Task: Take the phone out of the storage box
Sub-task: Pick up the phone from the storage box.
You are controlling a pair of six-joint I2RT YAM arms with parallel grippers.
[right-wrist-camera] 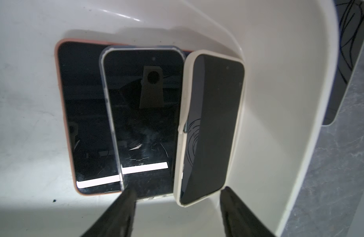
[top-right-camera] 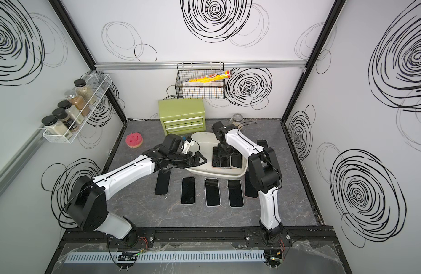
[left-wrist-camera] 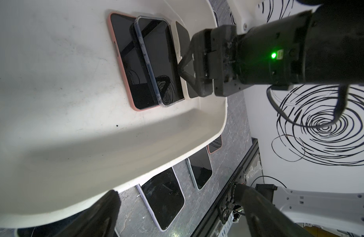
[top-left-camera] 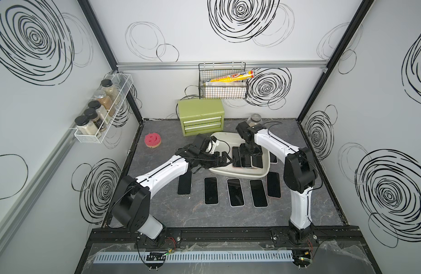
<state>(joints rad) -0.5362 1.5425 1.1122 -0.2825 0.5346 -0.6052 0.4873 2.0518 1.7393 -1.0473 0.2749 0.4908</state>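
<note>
The storage box [top-left-camera: 225, 140] [top-right-camera: 204, 140] is a shallow white tub in mid-table. Three phones lie in it: a pink-cased one [right-wrist-camera: 80, 112], a clear-cased one [right-wrist-camera: 144, 123] overlapping it, and a cream-cased phone [right-wrist-camera: 214, 123] tilted against the box's wall. My right gripper [right-wrist-camera: 177, 189] [top-left-camera: 246, 154] reaches down into the box, open. Its fingers stand on either side of the cream-cased phone's near end without touching it. My left gripper [left-wrist-camera: 176, 188] [top-left-camera: 225, 161] is open wide at the box's near left rim [left-wrist-camera: 207, 127], holding nothing.
Several phones [top-left-camera: 235, 192] lie face up in a row on the grey table in front of the box, with one more [top-left-camera: 273, 157] to its right. Behind stand a green two-drawer chest [top-left-camera: 200, 116], a pink sponge [top-left-camera: 153, 140] and a glass jar [top-left-camera: 255, 119]. A wire basket [top-left-camera: 222, 83] hangs on the back wall.
</note>
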